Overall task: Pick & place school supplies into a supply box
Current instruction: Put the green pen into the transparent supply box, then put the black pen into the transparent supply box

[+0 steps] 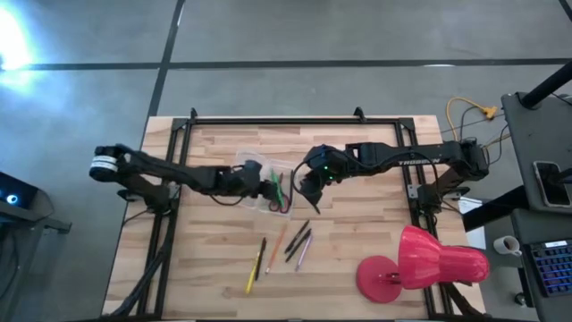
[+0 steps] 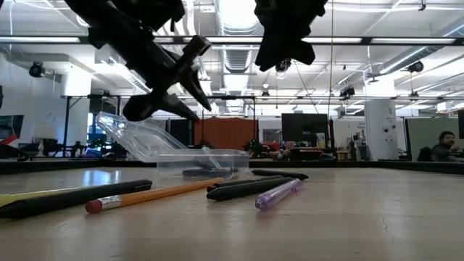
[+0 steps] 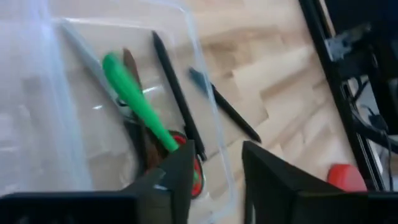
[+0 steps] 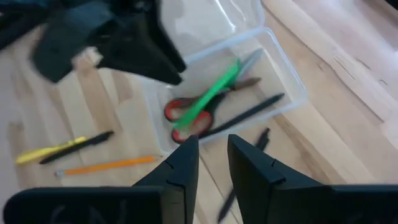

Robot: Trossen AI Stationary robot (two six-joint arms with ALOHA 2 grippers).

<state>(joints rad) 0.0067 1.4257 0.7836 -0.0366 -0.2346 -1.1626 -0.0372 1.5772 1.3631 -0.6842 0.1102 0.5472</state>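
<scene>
The clear supply box sits mid-table with its lid tipped open toward the far-left side. Inside lie a green pen, a brown pencil, a black pen and red-handled scissors. My left gripper hovers open and empty above the box's near end. My right gripper hangs slightly open and empty just right of the box, higher up. One black pen lies on the table beside the box's right wall.
Loose supplies lie on the table nearer than the box: a yellow pen and a black pen side by side, an orange pencil, two more black pens and a pale purple pen. A big red lamp stands at the near right corner. Black frame rails border the table.
</scene>
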